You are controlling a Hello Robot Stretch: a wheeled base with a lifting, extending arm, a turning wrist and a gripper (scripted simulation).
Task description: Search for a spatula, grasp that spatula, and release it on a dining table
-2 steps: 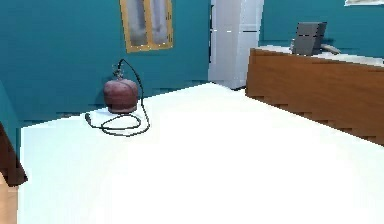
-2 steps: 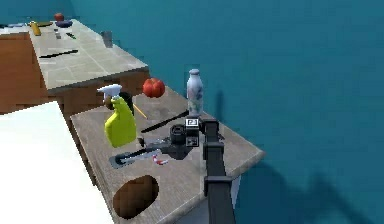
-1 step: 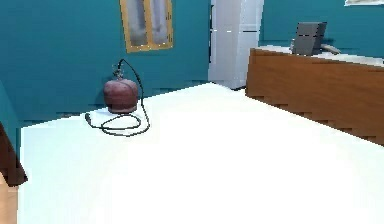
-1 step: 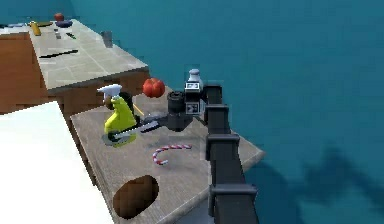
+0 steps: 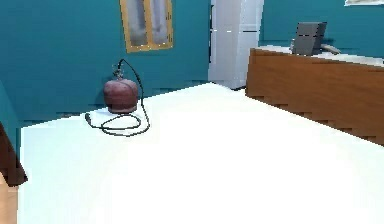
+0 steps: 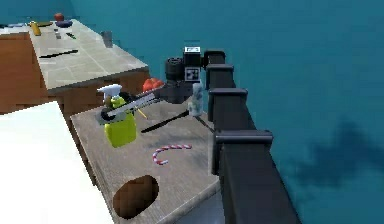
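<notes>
Apparently we are at the grasp: our gripper [image 6: 140,104] reaches over the counter [image 6: 180,175], though we cannot tell its jaws' state or any hold. The likely spatula [image 6: 170,122], a dark slim rod, lies there, its long axis slanting lower-left to upper-right and its blade end unclear. Next we need a square seating, then a lift.
</notes>
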